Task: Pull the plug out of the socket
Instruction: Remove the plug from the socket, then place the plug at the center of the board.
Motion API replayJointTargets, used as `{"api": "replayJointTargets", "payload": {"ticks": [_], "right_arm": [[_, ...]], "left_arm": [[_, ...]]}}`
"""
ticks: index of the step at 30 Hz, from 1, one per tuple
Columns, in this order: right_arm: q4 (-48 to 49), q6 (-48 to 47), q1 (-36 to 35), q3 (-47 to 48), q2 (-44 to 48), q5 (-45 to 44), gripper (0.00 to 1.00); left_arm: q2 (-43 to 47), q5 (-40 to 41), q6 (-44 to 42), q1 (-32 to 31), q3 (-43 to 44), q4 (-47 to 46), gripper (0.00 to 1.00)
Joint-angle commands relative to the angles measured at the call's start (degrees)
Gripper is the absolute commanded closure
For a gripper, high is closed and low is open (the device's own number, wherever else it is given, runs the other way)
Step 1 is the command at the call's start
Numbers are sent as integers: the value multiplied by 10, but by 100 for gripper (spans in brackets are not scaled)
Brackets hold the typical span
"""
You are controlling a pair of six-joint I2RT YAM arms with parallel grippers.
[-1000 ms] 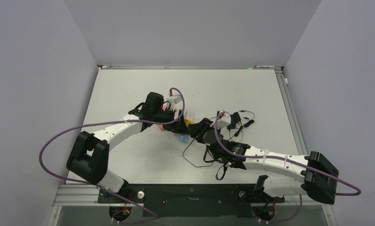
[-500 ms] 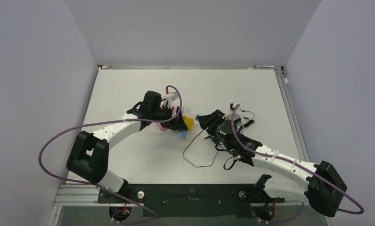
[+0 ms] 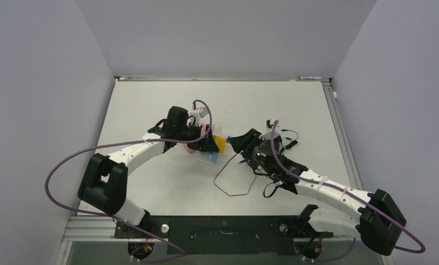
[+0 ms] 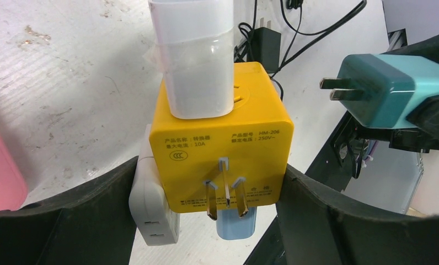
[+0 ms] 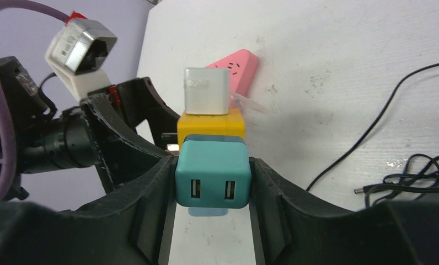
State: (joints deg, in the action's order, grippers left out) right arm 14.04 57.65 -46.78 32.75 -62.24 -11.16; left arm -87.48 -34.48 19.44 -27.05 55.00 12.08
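We see two grippers, one yellow socket cube and one green-blue plug that is out of the cube.

The left gripper (image 4: 210, 171) holds the yellow socket cube (image 4: 223, 132) between its fingers, near the middle of the table (image 3: 151, 105). The right gripper (image 5: 212, 171) is closed tight on the green-blue plug (image 4: 380, 88), which sits just beside the cube and does not touch it. The plug is a small box with round corners, two flat metal pins on the front and two little slots on the back. We count two white plugs (image 4: 192, 61) in the cube, one on top and one on its side, and one light blue plug (image 4: 236, 223) under it. One pink socket strip (image 5: 234, 63) lies on the table, and some thin black cords (image 5: 371, 132) too.
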Motion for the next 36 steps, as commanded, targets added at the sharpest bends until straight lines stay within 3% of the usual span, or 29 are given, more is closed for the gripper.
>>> {"api": "replayJointTargets", "payload": {"ticks": [1,5,10,18,30,36], "right_arm": [[-50,-48,6,35,25,-33,95],[-163,-100,38,70,31,-55,95],[-242,-148,143,64,24,17,95],[-218,-179,258,22,-14,144,95],[-171,-179,275,7,-106,168,95],[-176,-176,275,2,-122,155,72]], "left_arm": [[33,-4,17,31,8,-47,100],[63,-6,34,80,-5,-65,100],[101,48,2,92,-1,-26,100],[136,90,-21,91,-5,-2,100],[117,72,-13,91,-4,-5,100],[110,69,-12,91,-1,-5,100]]}}
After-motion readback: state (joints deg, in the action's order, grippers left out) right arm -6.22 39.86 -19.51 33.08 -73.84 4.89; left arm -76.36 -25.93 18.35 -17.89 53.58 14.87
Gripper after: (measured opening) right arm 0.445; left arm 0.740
